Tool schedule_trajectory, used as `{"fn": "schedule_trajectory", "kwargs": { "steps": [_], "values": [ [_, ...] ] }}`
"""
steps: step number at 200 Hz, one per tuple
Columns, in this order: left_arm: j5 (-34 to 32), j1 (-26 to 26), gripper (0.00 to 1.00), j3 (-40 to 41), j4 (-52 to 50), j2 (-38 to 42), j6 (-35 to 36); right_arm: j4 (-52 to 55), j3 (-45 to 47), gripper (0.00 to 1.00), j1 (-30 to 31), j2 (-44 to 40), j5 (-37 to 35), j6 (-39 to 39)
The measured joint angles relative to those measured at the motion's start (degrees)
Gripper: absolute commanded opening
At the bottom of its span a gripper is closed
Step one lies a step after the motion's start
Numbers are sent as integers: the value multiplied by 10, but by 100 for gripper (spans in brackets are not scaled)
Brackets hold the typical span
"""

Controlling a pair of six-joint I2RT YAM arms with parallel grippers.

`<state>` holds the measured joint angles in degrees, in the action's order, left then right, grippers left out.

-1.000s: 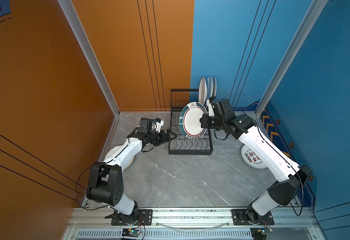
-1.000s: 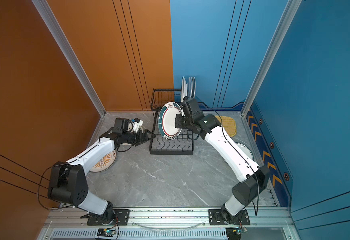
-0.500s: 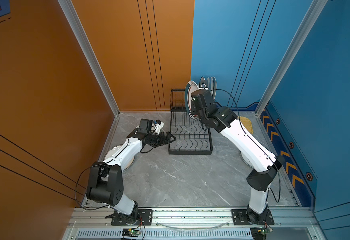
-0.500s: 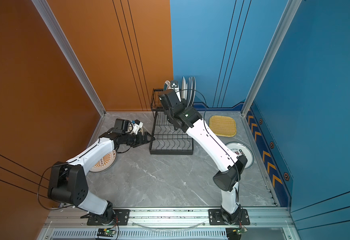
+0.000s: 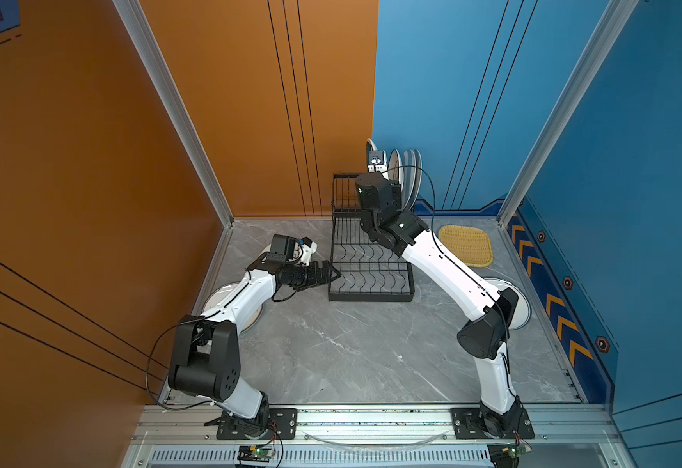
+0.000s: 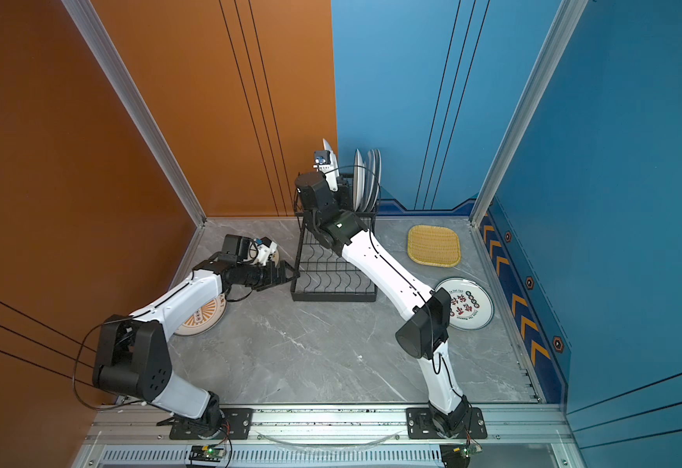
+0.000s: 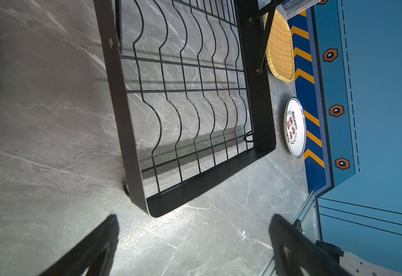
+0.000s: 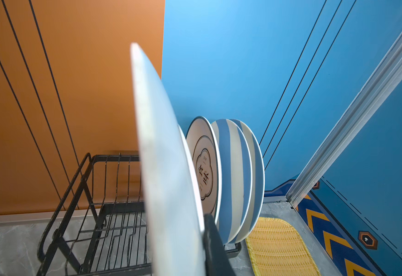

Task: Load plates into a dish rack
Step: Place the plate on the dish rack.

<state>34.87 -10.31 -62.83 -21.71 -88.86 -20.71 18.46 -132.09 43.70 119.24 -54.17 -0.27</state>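
The black wire dish rack [image 5: 369, 283] [image 6: 333, 298] stands at the back of the grey table. Three plates [image 5: 410, 170] [image 8: 233, 179] stand on edge in its raised rear tier: one white printed, two blue-and-white striped. My right gripper [image 6: 325, 166] [image 8: 190, 251] is shut on a white plate [image 6: 330, 156] [image 8: 164, 155], held edge-up over that tier, just left of the standing ones. One dark finger [image 8: 213, 239] shows against the plate's face. My left gripper [image 5: 327, 272] [image 7: 194, 222] hovers open and empty at the rack's [image 7: 123, 114] front left corner.
A yellow woven tray [image 6: 434, 245] [image 7: 280, 47] lies right of the rack. A white plate with red print [image 6: 471, 304] [image 7: 294, 126] lies at the right, partly under my right arm. An orange-patterned plate [image 6: 203, 320] lies under my left arm. Walls close in on three sides.
My right arm has carried the plate from over the rack's lower tier up and back to the rear tier, turning it edge-on. The left arm has barely moved.
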Motion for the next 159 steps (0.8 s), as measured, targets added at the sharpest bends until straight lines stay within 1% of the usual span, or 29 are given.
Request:
{"fn": "schedule_trajectory", "kwargs": {
  "steps": [25,61,105,159],
  "values": [
    [-1,2,98,0,0,0,3,-57,-8,0,-4,25,-19,-35],
    [-2,3,98,0,0,0,4,-99,-8,0,-15,54,-35,-66],
    [-2,9,98,0,0,0,9,-108,-8,0,-28,68,-45,-79],
    [-2,10,98,0,0,0,15,-115,-17,0,-41,72,-46,-74]
  ]
}}
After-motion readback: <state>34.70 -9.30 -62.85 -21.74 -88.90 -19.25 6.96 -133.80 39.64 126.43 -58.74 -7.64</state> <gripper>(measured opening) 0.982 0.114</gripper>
